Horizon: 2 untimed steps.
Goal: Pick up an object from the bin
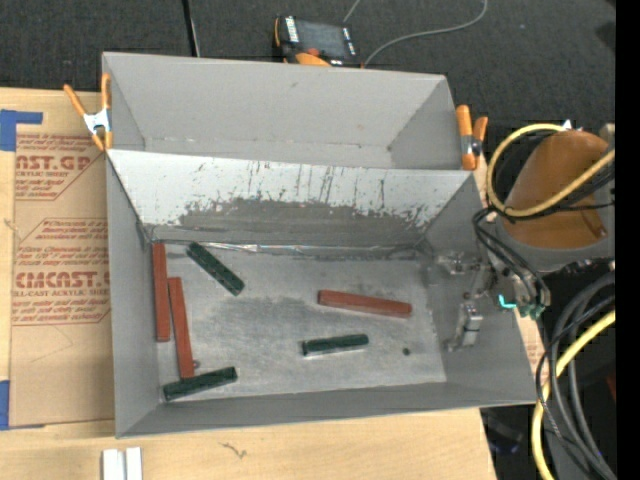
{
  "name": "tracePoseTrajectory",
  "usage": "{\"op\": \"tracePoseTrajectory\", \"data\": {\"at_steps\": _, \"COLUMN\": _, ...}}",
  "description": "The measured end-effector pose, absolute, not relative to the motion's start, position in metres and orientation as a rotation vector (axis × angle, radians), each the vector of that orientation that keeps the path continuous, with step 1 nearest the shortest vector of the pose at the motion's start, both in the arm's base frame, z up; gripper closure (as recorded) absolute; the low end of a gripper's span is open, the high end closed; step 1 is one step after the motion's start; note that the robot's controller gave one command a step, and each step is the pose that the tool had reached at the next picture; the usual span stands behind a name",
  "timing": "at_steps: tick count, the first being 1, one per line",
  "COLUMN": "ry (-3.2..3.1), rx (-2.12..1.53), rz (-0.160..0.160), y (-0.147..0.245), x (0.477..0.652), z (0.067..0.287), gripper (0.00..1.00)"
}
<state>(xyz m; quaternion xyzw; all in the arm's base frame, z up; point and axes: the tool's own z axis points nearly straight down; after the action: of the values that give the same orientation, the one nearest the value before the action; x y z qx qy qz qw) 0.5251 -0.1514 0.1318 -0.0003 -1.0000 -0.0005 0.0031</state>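
Observation:
My gripper (466, 316) hangs at the bin's right side, over the sloping right wall and just above the floor's right edge. Nothing shows in its grasp. Nearest to it, a red-brown flat bar (364, 304) lies left of it on the bin floor, angled slightly. A short dark green bar (335, 346) lies just below and left of that bar, closer to the front wall. Both bars are apart from the gripper.
Another dark green bar (215, 268) lies tilted at the back left. Two red-brown bars (160, 293) (182, 330) lie lengthwise along the left wall. A third green bar (200, 383) rests in the front left corner. The arm with its cables stands outside the right wall.

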Motion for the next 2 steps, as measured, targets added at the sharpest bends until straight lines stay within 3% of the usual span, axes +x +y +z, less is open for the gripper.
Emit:
{"op": "tracePoseTrajectory", "data": {"at_steps": 1, "ry": -3.136, "rx": -0.124, "rz": -0.009, "y": -0.066, "x": 0.556, "z": 0.066, "gripper": 0.0}}
{"op": "tracePoseTrajectory", "data": {"at_steps": 2, "ry": -3.144, "rx": -0.122, "rz": -0.003, "y": -0.04, "x": 0.571, "z": 0.102, "gripper": 0.0}}
